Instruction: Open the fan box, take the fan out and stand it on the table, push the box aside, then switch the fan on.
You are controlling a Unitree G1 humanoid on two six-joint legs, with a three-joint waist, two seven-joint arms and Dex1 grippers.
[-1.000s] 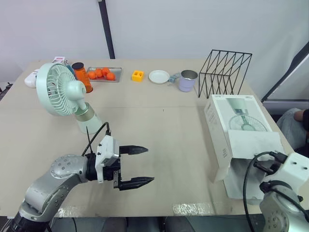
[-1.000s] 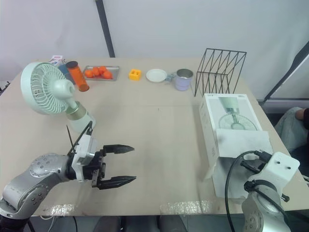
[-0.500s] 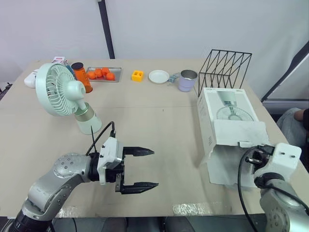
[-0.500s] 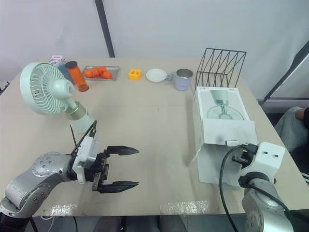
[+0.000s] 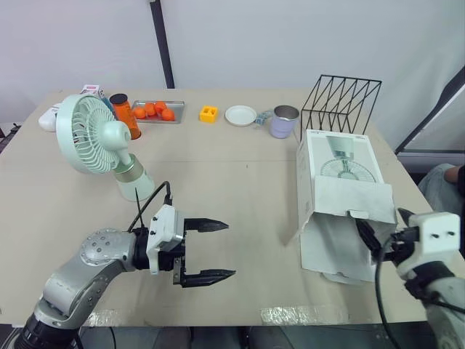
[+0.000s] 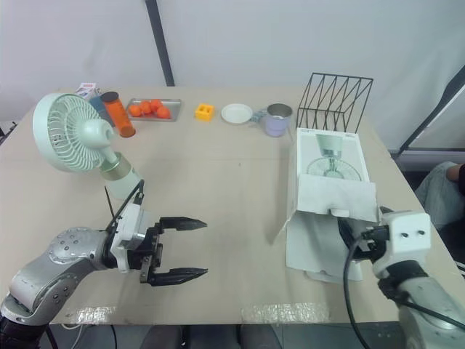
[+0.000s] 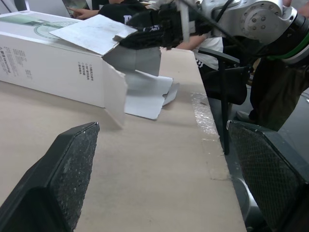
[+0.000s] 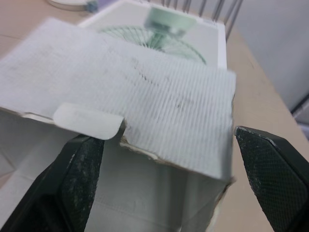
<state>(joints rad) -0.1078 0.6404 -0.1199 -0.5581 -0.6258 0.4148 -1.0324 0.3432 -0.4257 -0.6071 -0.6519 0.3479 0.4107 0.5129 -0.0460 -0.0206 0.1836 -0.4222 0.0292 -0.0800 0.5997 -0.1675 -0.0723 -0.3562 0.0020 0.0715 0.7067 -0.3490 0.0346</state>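
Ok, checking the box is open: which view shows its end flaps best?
The left wrist view: it sees the fan box side-on, with top, side and bottom flaps spread. The eye views show it from above; the right wrist view, its top flap close up.

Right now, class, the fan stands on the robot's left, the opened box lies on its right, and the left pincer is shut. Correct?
No. The left pincer is open, as the left eye view shows; the fan and box are as stated.
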